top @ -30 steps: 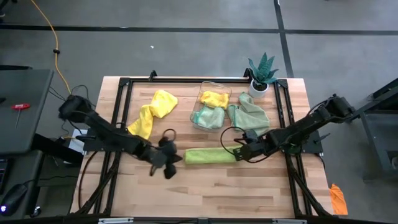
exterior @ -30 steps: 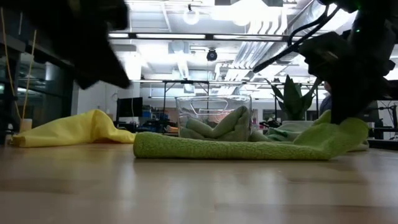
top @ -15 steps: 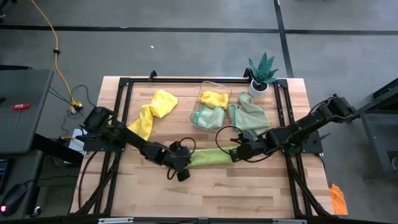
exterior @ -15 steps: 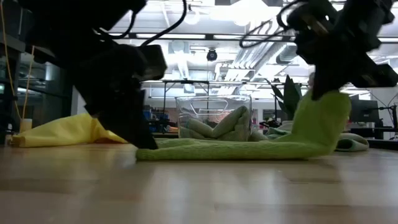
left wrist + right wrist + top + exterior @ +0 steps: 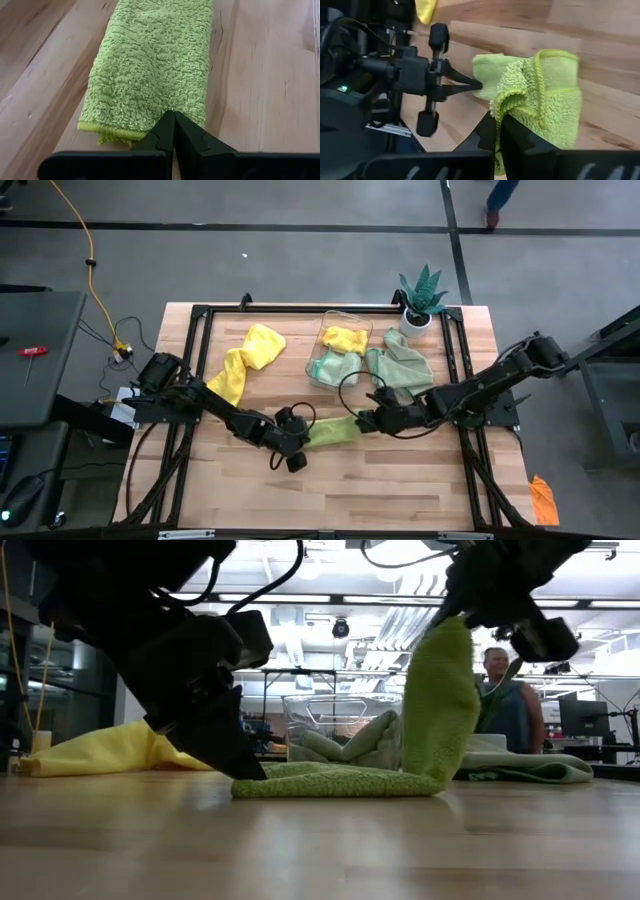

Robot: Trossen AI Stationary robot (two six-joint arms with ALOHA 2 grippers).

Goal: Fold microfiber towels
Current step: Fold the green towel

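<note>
A lime green towel [image 5: 335, 430], folded into a long strip, lies on the table's middle. My left gripper [image 5: 299, 443] is shut, with its tips on the strip's left end [image 5: 145, 125]. My right gripper [image 5: 367, 420] is shut on the strip's right end, which stands raised above the rest in the low view [image 5: 440, 690]. A yellow towel [image 5: 245, 360] lies crumpled at the far left. A pale mint towel [image 5: 400, 365] lies beside the clear bin [image 5: 322, 330], which holds a yellow and a mint cloth. My left gripper presses its shut fingertips [image 5: 165, 131] down on the strip's left end, at its hemmed edge [image 5: 115, 131], coming slanting from the table's left. That end lies flat on the table. My right gripper pinches the strip's right end [image 5: 512, 102] between its two fingers, several layers at the hemmed edges, coming from the table's right. That end is lifted clear and curves down to the part lying on the table.
A spiky potted plant [image 5: 422, 295] stands at the far right corner. A black frame [image 5: 200, 315] runs along the table's edges. A person [image 5: 500, 690] stands in the room behind the table. Bare wood lies along the near edge [image 5: 330, 490].
My left gripper has gone toward the table's right onto the strip's left end and stayed there. My right gripper has gone up and toward the table's left with the strip's right end, which is now lifted and bent over while the left part stays flat.
</note>
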